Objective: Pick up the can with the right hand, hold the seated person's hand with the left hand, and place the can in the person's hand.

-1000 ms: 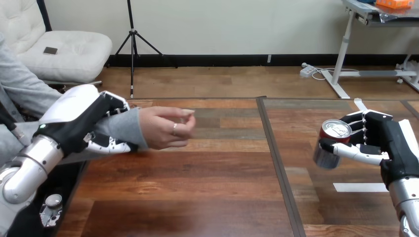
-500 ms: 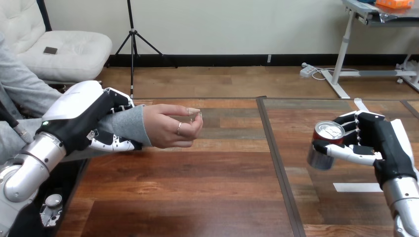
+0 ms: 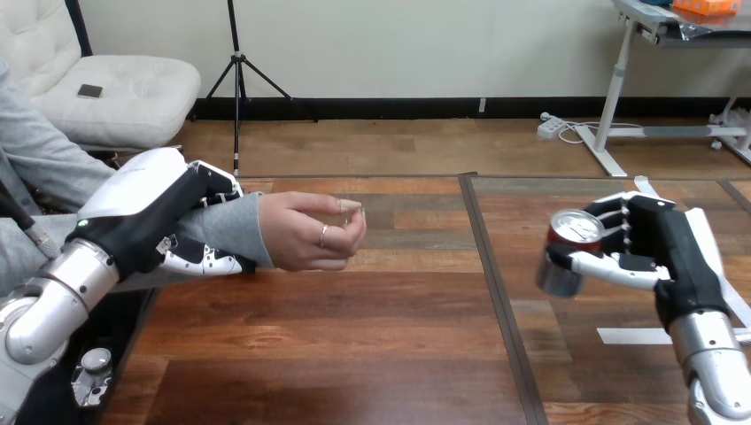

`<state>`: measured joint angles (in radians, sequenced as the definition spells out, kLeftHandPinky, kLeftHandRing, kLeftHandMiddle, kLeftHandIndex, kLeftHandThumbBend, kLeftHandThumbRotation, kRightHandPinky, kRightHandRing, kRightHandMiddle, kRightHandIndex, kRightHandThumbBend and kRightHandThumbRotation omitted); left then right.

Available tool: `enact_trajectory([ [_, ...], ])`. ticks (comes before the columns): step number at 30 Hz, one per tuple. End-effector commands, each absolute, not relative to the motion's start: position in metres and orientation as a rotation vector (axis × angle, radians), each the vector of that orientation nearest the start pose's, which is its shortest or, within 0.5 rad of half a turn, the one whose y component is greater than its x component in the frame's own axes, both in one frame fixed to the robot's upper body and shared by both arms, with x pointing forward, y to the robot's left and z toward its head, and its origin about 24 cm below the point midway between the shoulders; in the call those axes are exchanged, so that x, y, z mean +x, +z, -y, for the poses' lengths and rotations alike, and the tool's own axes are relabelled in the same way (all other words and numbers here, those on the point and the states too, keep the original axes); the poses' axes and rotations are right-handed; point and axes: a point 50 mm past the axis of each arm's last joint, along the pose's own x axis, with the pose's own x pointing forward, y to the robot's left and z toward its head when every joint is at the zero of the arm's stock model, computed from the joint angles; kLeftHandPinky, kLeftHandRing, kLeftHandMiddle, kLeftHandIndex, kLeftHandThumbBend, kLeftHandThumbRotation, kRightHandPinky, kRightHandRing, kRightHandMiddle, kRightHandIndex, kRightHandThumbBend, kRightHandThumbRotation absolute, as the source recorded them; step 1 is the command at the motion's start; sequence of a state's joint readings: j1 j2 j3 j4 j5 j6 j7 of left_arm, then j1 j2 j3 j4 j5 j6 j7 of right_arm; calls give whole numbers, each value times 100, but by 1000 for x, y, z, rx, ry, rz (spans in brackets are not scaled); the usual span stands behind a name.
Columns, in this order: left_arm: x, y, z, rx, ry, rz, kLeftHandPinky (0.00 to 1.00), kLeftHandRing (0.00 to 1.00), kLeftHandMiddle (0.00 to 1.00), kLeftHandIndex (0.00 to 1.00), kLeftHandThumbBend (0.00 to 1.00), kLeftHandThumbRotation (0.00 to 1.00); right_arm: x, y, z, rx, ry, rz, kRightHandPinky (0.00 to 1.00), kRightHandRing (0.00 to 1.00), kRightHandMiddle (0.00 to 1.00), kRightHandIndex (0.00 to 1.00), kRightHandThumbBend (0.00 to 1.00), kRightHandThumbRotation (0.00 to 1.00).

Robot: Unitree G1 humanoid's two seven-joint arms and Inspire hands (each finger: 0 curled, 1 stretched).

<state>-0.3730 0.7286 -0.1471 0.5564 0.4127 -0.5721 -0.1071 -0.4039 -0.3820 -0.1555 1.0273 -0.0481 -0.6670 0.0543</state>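
Right hand: the right hand (image 3: 660, 252) is at the right side of the table, with its fingers (image 3: 627, 232) and thumb curled round the can.
Can: the can (image 3: 565, 252) sits in that grip. It is red with a silver top (the top looks up and toward the camera), and it leans over, with its bottom end pointing down to the left.
Right arm: the silver right arm (image 3: 713, 354) comes up from the bottom right corner.
Left hand: the left hand (image 3: 159, 217) is at the left side. Its fingers go over the top of the person's wrist (image 3: 226, 228) and its thumb goes under, so it is wrapped round the grey sleeve.
Person's hand: the person's hand (image 3: 310, 232) sticks out past the left hand, over the table. Its fingers are bent in loosely, and the thumb and a fingertip touch.
Gap: the can and the person's hand are well apart, with bare wood between them.
Table: the wooden table (image 3: 354, 354) has a dark line (image 3: 496, 283) running down it between the two hands, and a white strip (image 3: 633, 336) lies flat near the right arm.
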Motion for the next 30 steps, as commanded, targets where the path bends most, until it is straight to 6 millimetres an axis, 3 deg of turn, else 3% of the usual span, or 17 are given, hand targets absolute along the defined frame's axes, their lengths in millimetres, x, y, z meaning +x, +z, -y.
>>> enact_trajectory([
  [1, 315, 138, -244, 1111, -291, 419, 21, 26, 34, 40, 42, 0, 327, 72, 248, -332, -70, 294, 33, 36, 42, 44, 74, 0],
  [20, 315, 128, -232, 1059, -325, 377, 17, 22, 31, 41, 42, 0, 340, 79, 224, -296, -22, 313, 34, 37, 43, 44, 73, 0],
  [30, 315, 121, -224, 1025, -339, 374, 22, 28, 37, 43, 41, 0, 346, 81, 208, -293, 3, 316, 34, 38, 43, 44, 76, 0],
])
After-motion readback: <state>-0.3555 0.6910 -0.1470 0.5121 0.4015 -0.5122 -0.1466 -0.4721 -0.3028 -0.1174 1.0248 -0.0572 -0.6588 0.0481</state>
